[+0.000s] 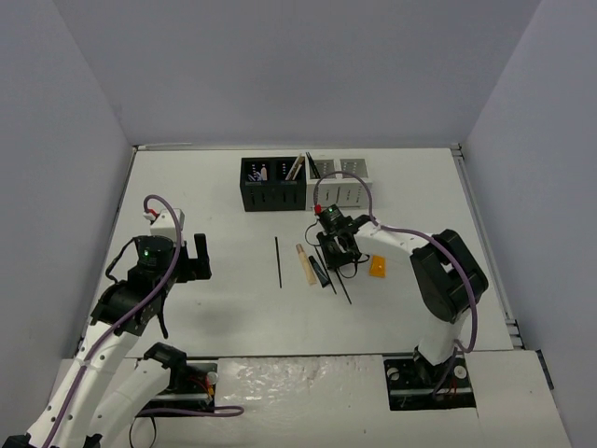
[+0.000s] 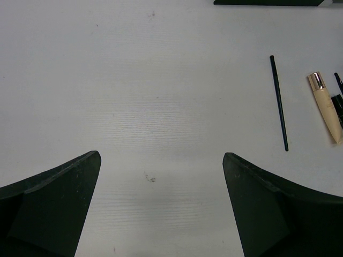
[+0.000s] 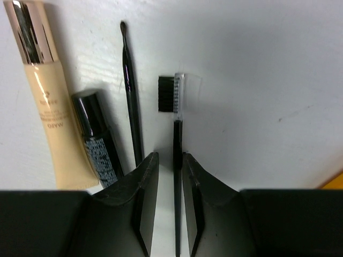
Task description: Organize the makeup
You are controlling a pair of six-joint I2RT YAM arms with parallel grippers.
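**Makeup lot, mid-table: items and grippers**

- Right gripper (image 3: 170,160): jaws set narrow. The handle of a slim black comb-brush (image 3: 177,134) is seen between them. A sliver of table (image 3: 268,80) shows on one side of the handle, so no firm clamp is shown.
- Left gripper (image 2: 161,155): spread wide above the table, well left of the items.
- Makeup, laid in a loose row in front of the organizers:
  - thin black pencil (image 2: 278,101) (leftmost, apart from the rest)
  - cream tube (image 3: 51,118), gold-capped
  - small black tube (image 3: 96,139), just beside the cream tube
  - thin black brush (image 3: 131,96)
  - the comb-brush
  - flat orange item (image 1: 378,268), rightmost
- Black organizer (image 1: 272,184) and white organizer (image 1: 340,182): placed side by side toward the far edge, with slim items standing in them.
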